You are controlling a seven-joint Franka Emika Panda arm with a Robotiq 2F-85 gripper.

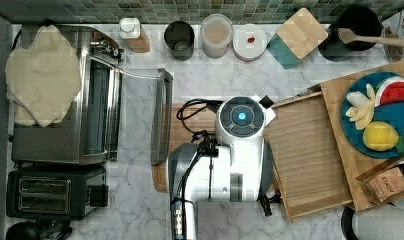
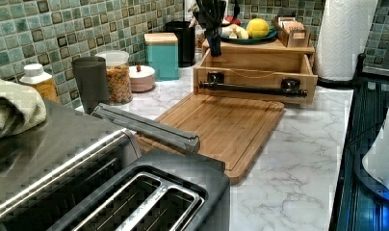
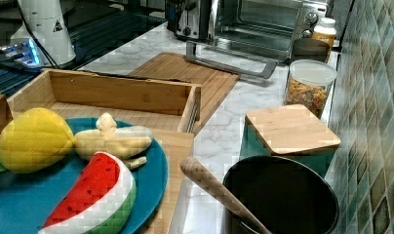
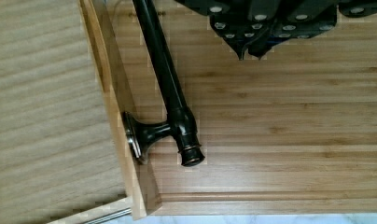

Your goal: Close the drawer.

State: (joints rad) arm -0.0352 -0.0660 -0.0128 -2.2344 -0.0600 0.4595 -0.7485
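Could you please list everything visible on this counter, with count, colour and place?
drawer: one, light bamboo, pulled open at the top view's right
handle: one, dark, on the drawer front
cutting board: one, brown, before the drawer
plate: one, blue, on the wooden top, holding toy fruit
toaster oven: one, silver, door open, top view's left
toaster: one, black, beside the oven
paper towel roll: one, white, left view's right
gripper: one, black, above the cutting board near the handle

Top view straight down, side views opposed, sharing drawer
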